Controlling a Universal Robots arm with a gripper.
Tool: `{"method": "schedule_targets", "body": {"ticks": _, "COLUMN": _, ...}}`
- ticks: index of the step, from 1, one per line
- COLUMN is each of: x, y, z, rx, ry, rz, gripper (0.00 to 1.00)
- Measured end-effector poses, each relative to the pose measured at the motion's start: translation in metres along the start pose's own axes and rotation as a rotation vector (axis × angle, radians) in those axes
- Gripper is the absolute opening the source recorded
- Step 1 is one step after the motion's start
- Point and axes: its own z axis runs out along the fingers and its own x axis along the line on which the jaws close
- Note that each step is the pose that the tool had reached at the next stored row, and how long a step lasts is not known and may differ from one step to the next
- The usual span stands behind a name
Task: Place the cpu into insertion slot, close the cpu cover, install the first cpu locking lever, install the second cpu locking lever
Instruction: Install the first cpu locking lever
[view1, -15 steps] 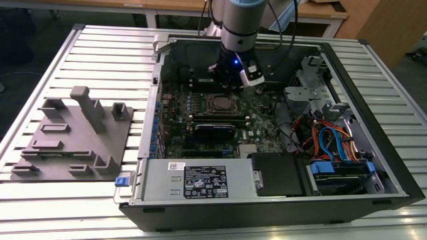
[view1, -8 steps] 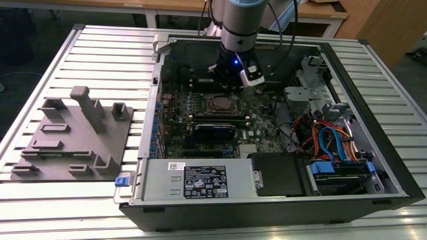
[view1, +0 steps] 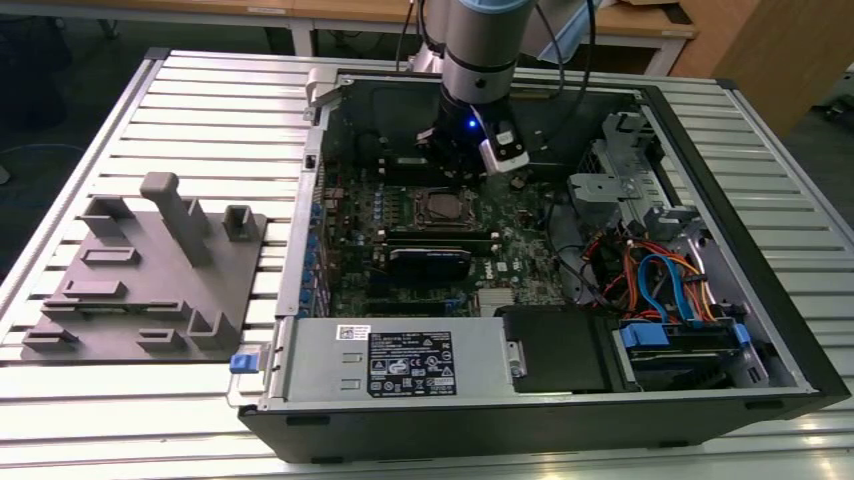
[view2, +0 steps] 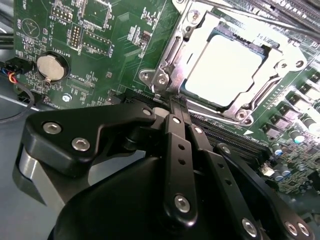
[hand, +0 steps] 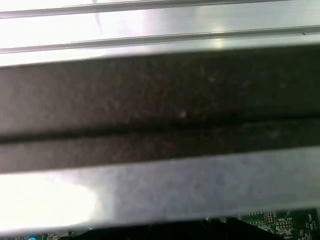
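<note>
The cpu (view2: 232, 67), a pale square chip, lies flat in the insertion slot (view1: 438, 207) on the green motherboard. The silver cpu cover (view2: 172, 55) is folded down around it, and the chip shows through its window. A thin metal lever rod (view2: 250, 17) runs along the socket's far side. My gripper (view2: 175, 102) is shut, its black fingertips pressed together right at the socket's near corner, by a small metal hook. I cannot tell whether they touch it. In the exterior view the gripper (view1: 454, 165) hangs low inside the case, just behind the socket.
The open computer case (view1: 747, 230) lies on a slatted metal table. A grey fixture block (view1: 147, 270) sits on the exterior view's left, the power supply (view1: 400, 360) in front, cables and a drive cage (view1: 667, 280) on the right. Memory slots (view2: 235, 137) and a coin battery (view2: 52, 66) flank the gripper.
</note>
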Motion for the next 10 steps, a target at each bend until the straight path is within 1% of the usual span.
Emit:
{"method": "schedule_targets", "body": {"ticks": 2, "x": 0.0000, "y": 0.0000, "z": 0.0004, "rx": 0.0046, "ry": -0.0004, "rz": 0.000, "gripper": 0.11}}
{"method": "schedule_targets", "body": {"ticks": 3, "x": 0.0000, "y": -0.0001, "z": 0.0005, "rx": 0.0051, "ry": -0.0003, "rz": 0.000, "gripper": 0.11}}
{"method": "schedule_targets", "body": {"ticks": 10, "x": 0.0000, "y": 0.0002, "z": -0.0014, "rx": 0.0031, "ry": -0.0004, "rz": 0.000, "gripper": 0.11}}
